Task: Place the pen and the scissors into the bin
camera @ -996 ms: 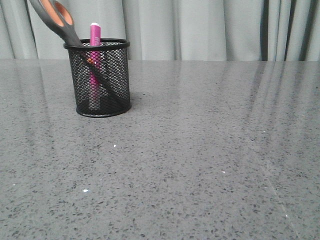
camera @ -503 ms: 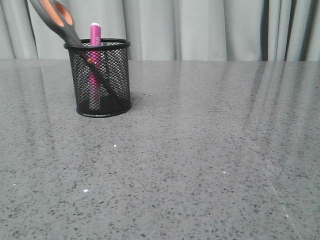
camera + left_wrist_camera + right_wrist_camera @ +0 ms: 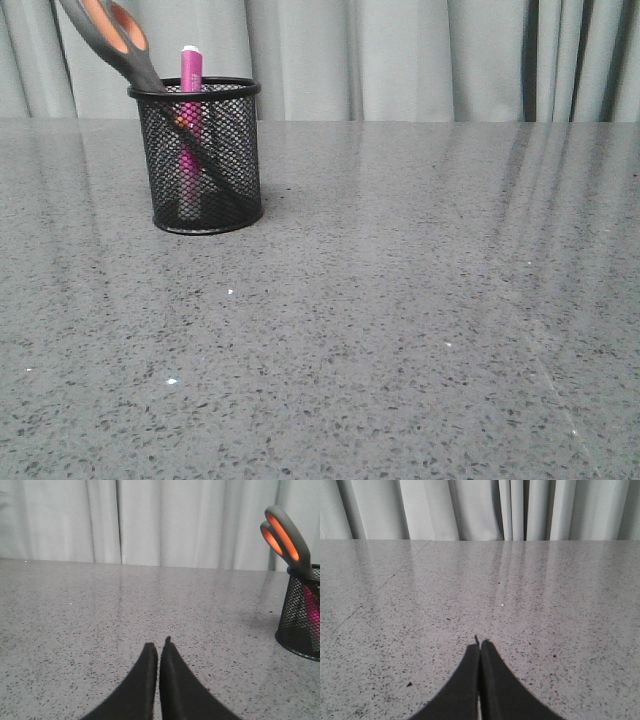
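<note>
The black mesh bin (image 3: 205,160) stands on the grey table at the back left. The magenta pen (image 3: 189,75) stands upright inside it, its pale end above the rim. The scissors (image 3: 112,35) lean in the bin, blades down, grey and orange handles sticking out to the upper left. The bin (image 3: 302,620) and the scissors' handles (image 3: 282,535) also show in the left wrist view. My left gripper (image 3: 158,645) is shut and empty, well away from the bin. My right gripper (image 3: 480,644) is shut and empty over bare table. Neither gripper shows in the front view.
The grey speckled table (image 3: 400,300) runs back to a pale curtain (image 3: 400,50) behind its far edge. Nothing else stands on the table in these views.
</note>
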